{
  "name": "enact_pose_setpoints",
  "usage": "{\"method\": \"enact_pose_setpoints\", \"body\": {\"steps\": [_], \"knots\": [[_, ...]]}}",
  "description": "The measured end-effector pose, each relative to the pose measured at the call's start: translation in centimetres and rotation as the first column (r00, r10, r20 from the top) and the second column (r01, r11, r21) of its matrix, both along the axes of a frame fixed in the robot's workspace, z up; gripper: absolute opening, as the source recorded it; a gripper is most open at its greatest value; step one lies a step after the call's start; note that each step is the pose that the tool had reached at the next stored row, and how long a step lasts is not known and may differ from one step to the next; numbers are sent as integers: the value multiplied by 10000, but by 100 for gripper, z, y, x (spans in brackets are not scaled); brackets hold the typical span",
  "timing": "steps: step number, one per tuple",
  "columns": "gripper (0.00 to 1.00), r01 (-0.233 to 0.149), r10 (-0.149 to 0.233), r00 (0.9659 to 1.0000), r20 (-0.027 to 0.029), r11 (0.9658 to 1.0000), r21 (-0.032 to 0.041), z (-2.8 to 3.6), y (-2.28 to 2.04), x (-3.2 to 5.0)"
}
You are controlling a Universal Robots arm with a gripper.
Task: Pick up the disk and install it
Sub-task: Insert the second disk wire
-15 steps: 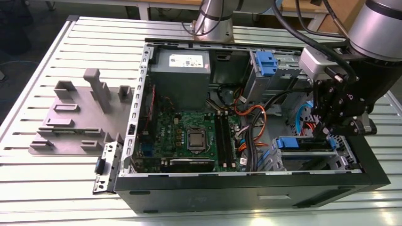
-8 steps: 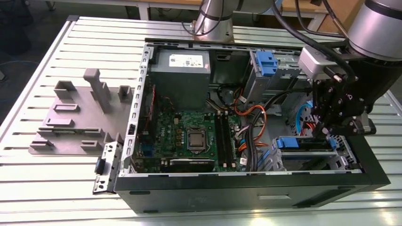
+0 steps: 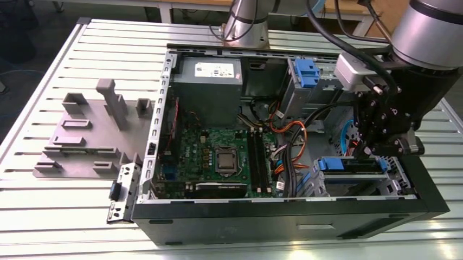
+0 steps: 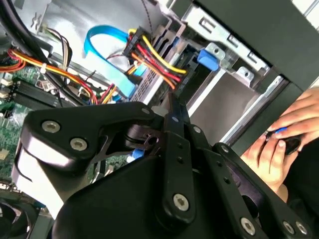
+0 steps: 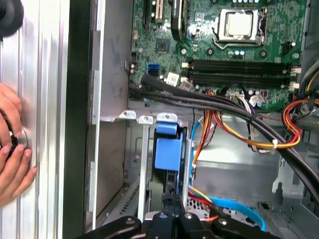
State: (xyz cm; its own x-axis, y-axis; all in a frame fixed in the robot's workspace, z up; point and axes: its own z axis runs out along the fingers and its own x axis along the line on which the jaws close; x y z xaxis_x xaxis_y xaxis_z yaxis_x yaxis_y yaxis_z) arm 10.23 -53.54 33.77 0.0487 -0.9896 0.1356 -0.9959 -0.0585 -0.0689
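The disk sits in the lower drive bay at the front corner of the open computer case, at the exterior view's right. Its blue carrier shows edge-on between the bay's metal walls in the first wrist view. My gripper hangs right over the disk's outer end. Its black fingers are drawn together, and the tips rest at the disk's near edge. In the second wrist view the fingers meet in a narrow point among the cables.
Red, yellow and orange cables and a blue ribbon run close beside the bay. A person's hand rests outside the case wall. The grey slotted holder block stands on the slatted table. A blue latch marks the upper bay.
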Motion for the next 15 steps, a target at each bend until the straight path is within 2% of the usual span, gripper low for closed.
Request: {"method": "enact_pose_setpoints", "body": {"steps": [9, 15], "knots": [[11, -1, 1, 10000, 3, 10000, 0, 21, 1, -2], [11, -1, 1, 10000, 5, 10000, -3, 102, 2, -2]]}}
